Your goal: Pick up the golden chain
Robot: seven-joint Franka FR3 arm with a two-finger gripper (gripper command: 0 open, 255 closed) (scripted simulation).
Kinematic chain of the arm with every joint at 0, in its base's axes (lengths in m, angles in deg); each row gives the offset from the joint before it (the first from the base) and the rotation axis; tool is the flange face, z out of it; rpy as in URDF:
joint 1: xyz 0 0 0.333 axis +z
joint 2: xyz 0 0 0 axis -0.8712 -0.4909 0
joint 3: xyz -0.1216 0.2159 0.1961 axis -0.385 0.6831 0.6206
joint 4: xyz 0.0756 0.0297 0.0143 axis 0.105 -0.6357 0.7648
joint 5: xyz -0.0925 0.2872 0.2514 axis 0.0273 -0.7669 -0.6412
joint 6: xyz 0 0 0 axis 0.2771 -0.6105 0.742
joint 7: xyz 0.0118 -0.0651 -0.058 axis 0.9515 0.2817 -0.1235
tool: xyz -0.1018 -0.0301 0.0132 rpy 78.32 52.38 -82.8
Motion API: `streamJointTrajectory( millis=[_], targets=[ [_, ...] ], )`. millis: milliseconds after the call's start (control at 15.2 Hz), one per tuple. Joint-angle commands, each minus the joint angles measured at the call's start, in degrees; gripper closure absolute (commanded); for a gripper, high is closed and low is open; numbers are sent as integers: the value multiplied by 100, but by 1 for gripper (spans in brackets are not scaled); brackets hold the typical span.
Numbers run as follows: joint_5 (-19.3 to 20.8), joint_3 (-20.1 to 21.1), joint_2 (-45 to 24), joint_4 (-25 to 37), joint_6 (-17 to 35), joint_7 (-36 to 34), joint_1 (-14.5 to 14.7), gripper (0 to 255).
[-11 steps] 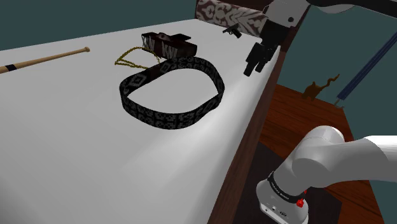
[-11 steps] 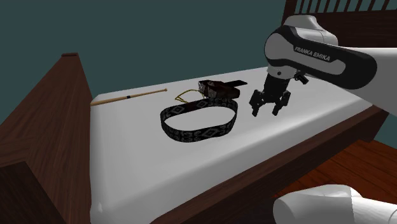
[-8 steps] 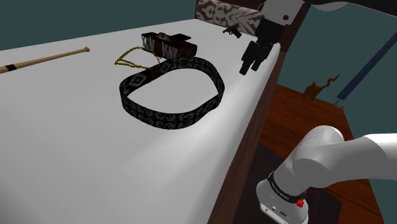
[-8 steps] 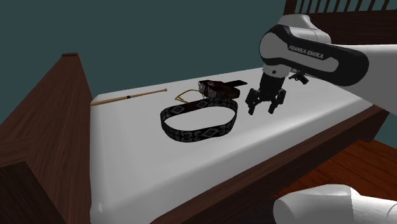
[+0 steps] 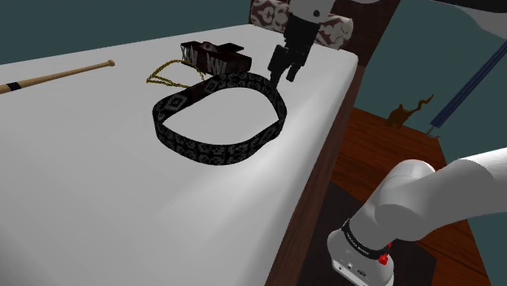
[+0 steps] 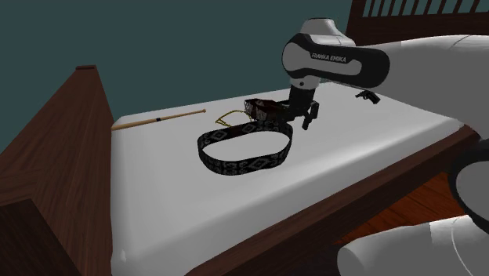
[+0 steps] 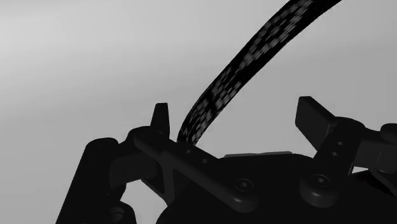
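White letters on the arm's (image 6: 368, 67) dark band read "FRANKA EMIKA" in the second exterior view. The dark brown box (image 5: 215, 55) on the bed carries pale marks on its side.

The claw (image 5: 280, 71) hangs over the far part of the white mattress (image 5: 97, 211), just beside the box's right end in the shoulder view and above the far right curve of the patterned black belt (image 5: 207, 154). In the wrist view its two black fingers (image 7: 161, 119) stand wide apart with nothing between them but the belt's strap (image 7: 254, 70) lying on the sheet below; it grips nothing.

The golden chain (image 5: 165, 75) lies in a loose tangle on the mattress, left of the box and touching the belt's far left end, with the box between it and the claw. A wooden bat (image 5: 53, 77) lies farther left, well apart.
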Motion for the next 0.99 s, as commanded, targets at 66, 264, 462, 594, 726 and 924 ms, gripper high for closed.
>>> streamJointTrajectory(
  millis=[66,264,462,594,726,924],
  targets=[
    [68,240,-596,481,160,-135,70,0],
    [193,472,-1184,1009,251,-283,135,0],
    [376,699,-1793,1601,286,-449,208,0],
    [531,847,-2215,2034,274,-567,267,0],
    [713,986,-2653,2505,230,-689,343,0],
    [1035,1173,-3349,3295,99,-870,499,0]
  ],
)
